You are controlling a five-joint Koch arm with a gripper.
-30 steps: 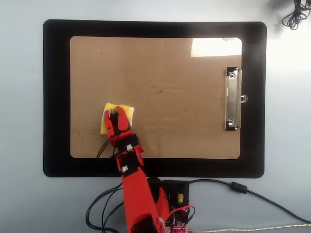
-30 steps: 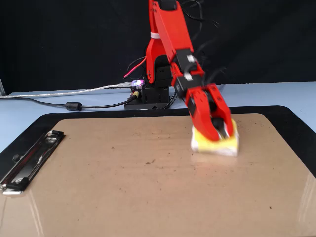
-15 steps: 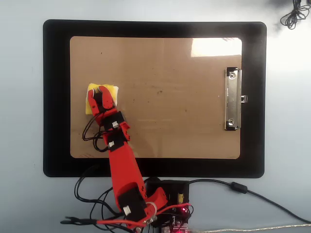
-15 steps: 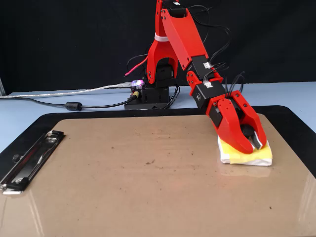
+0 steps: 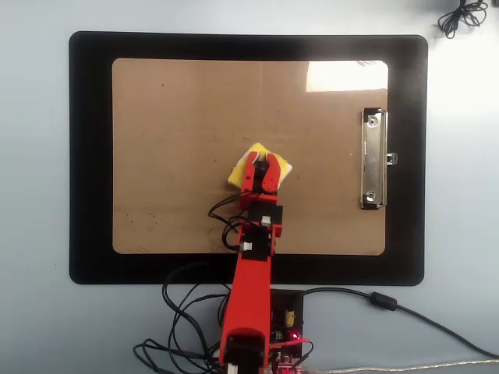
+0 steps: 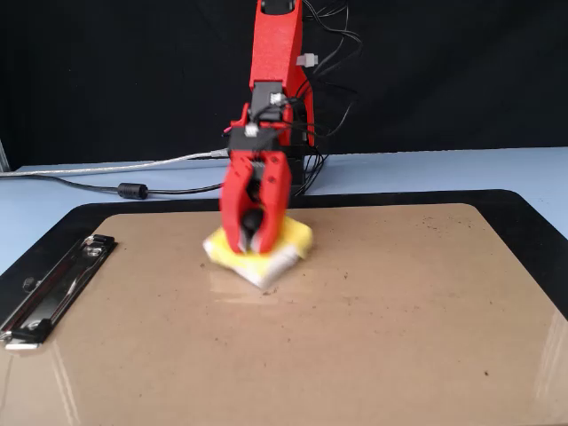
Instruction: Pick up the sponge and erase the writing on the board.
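The yellow sponge (image 5: pixel 244 165) (image 6: pixel 297 238) lies flat on the brown board (image 5: pixel 179 109) (image 6: pixel 399 311), near the board's middle. My red gripper (image 5: pixel 264 165) (image 6: pixel 252 232) presses down on it from above, shut on the sponge's black knob. The fixed view is blurred around the gripper. No writing shows on the board, only small dark specks. The silver clip (image 5: pixel 373 159) (image 6: pixel 53 286) is at the right in the overhead view and at the left in the fixed view.
The board rests on a larger black mat (image 5: pixel 90 156) (image 6: pixel 532 222). The arm's base and circuit board (image 5: pixel 281 327) sit by the mat's near edge, with cables (image 5: pixel 390 305) (image 6: pixel 115 188) running across the pale table. A coiled cord (image 5: pixel 458 15) lies at the top right.
The gripper has swept the sponge from the board's left side in the overhead view to near its middle, after going further left half a second ago.
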